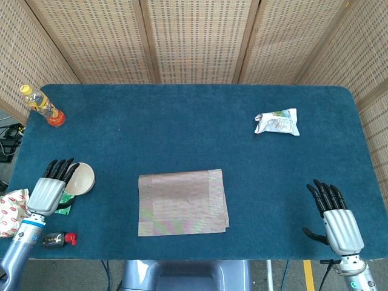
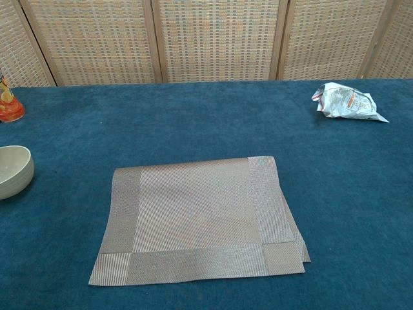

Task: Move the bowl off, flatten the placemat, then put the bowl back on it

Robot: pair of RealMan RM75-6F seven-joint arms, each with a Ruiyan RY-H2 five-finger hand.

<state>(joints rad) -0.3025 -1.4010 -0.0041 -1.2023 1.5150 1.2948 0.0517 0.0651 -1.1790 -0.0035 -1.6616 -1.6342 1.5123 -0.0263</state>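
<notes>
One step looks done: bowl [image 1: 80,178] stands on the counter [image 1: 194,115] well left of the placemat [image 1: 183,202]. Placemat remains folded double; you must flatten it, then return the bowl. Left hand [image 1: 48,189] beside bowl, fingers extended, empty; right hand [image 1: 334,218] spread, empty.

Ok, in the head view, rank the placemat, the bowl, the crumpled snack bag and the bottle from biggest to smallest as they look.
1. placemat, clearly the largest.
2. crumpled snack bag.
3. bowl and bottle: these look about alike, and the bottle sits farther from the camera, so I won't rank them.
</notes>
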